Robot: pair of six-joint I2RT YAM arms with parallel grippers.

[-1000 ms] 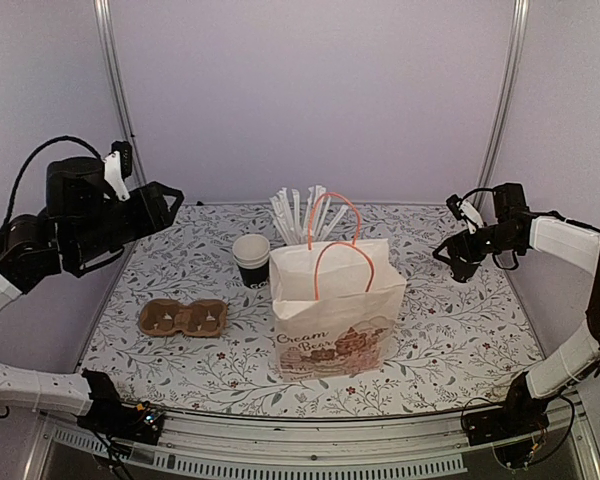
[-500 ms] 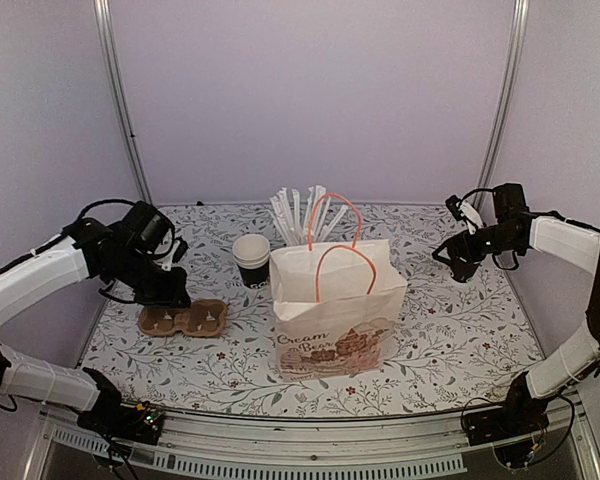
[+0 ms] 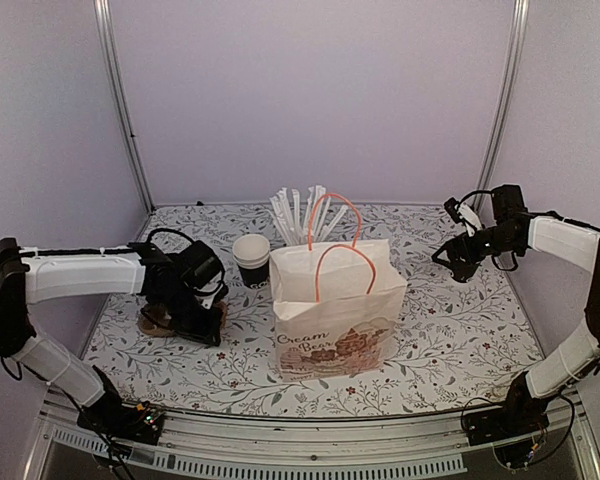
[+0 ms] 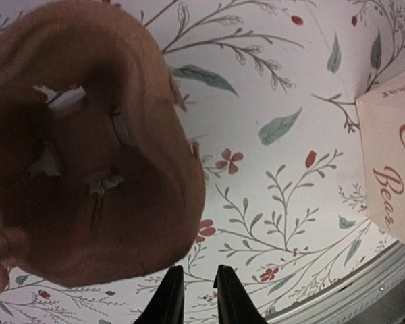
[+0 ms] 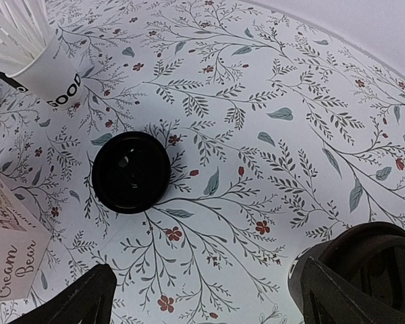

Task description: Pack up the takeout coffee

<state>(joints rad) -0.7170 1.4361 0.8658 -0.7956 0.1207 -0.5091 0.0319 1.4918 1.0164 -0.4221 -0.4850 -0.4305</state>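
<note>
The takeout coffee point(image 5: 131, 171) shows from above in the right wrist view as a round black lid on the floral cloth; in the top view the paper bag point(image 3: 335, 300) hides it. My right gripper point(image 5: 206, 300) hangs open above the cloth just near of it, holding nothing, and sits at the table's right point(image 3: 458, 256). Another black round-topped thing point(image 5: 374, 253) stands by its right finger. My left gripper point(image 4: 196, 293) point(image 3: 206, 322) is low beside the brown pulp cup carrier point(image 4: 88, 148) point(image 3: 157, 320). Its jaws are open only a narrow gap, with nothing between them.
A stack of lidless white-rimmed cups point(image 3: 251, 258) stands left of the bag. A white cup of wrapped sticks point(image 5: 50, 74) point(image 3: 302, 212) stands behind it. The bag's orange handles point(image 3: 332, 235) rise above its open top. The table's metal front rail point(image 3: 310, 455) runs along the near edge.
My left arm has swung down from high at the left to the cup carrier, and its jaws have narrowed. The right arm has not moved.
</note>
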